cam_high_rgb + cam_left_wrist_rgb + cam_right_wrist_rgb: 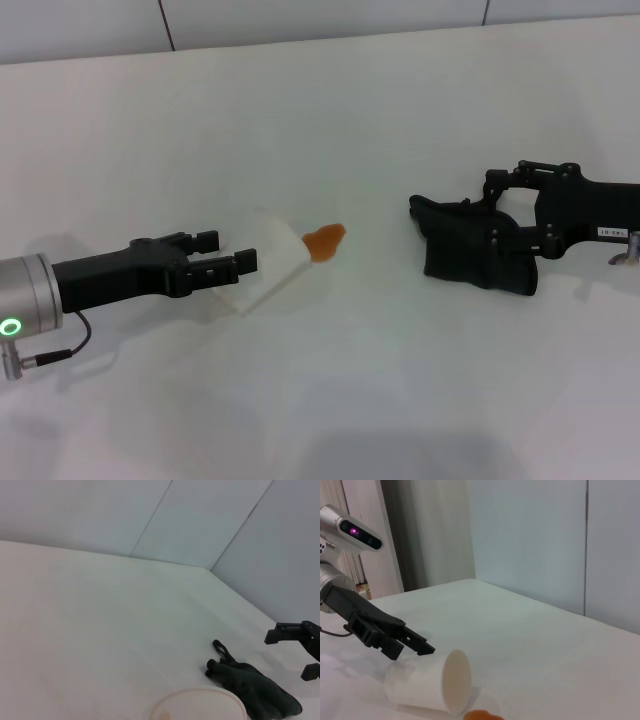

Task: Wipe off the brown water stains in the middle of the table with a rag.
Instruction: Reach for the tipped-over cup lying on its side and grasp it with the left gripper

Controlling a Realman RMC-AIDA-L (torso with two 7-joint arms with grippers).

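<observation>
Brown water stains (pixel 325 241) lay mid-table (pixel 330 400), touching the mouth of a tipped white cup (pixel 268 260). The left gripper (pixel 228 263) hovered open at the cup's far end; beyond the stains, the right gripper (pixel 500 212), spread wide, hung above the black rag (pixel 470 245).

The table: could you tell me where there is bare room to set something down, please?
Free: the table near the robot, the far strip, and between stains and rag. Crowded: left gripper, cup, stains; right gripper at rag.
</observation>
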